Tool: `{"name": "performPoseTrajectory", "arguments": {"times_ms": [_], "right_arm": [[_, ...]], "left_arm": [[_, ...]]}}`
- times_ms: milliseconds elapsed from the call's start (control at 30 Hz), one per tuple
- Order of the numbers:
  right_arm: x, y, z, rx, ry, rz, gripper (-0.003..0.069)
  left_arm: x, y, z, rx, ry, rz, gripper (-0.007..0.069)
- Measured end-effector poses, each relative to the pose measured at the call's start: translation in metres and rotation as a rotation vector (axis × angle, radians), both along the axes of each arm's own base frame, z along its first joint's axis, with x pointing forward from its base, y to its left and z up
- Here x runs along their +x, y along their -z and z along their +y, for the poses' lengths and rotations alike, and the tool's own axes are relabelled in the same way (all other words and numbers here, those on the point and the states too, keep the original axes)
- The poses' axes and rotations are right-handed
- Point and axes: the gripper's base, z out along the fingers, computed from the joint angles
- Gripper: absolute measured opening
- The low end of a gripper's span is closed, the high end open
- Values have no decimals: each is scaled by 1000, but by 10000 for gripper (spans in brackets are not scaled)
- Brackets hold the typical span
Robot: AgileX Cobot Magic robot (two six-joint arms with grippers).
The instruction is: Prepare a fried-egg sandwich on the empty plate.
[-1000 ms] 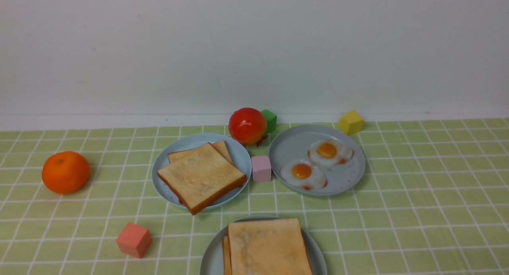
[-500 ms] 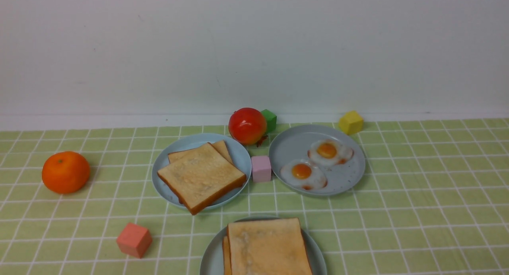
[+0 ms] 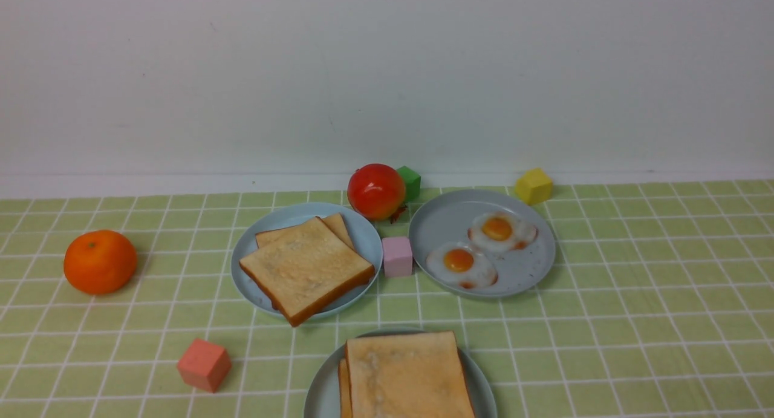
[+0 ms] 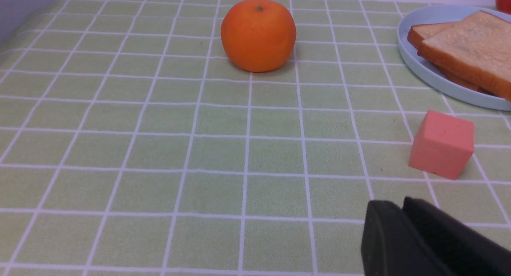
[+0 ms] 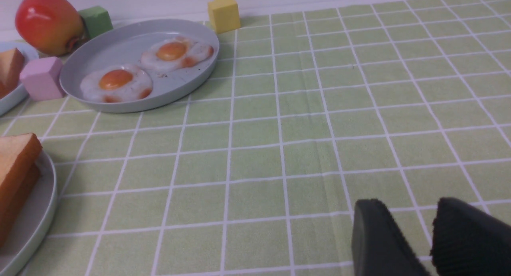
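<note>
Nothing on the cloth has shifted since the earlier frames. The left gripper [image 4: 403, 216], fingers nearly together, grasps nothing; the right gripper [image 5: 433, 228] stands parted, empty. The sandwich [image 3: 406, 375] sits on its plate [image 3: 320, 394], between both grippers.

You are seeing matte black fingers on both pincers: the left pincer [image 4: 393, 228] smooth-faced, the right pincer [image 5: 415, 236] showing ribbed pads [image 5: 459, 244].
</note>
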Motion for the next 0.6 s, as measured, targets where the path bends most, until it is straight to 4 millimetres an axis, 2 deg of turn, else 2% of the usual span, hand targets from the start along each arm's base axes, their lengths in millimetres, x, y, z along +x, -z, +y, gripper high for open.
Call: {"name": "performPoseTrajectory", "arguments": {"times_ms": [600], "right_arm": [[0, 0, 0, 0, 0, 0, 237]], "left_arm": [[0, 0, 0, 0, 0, -1, 74]]}}
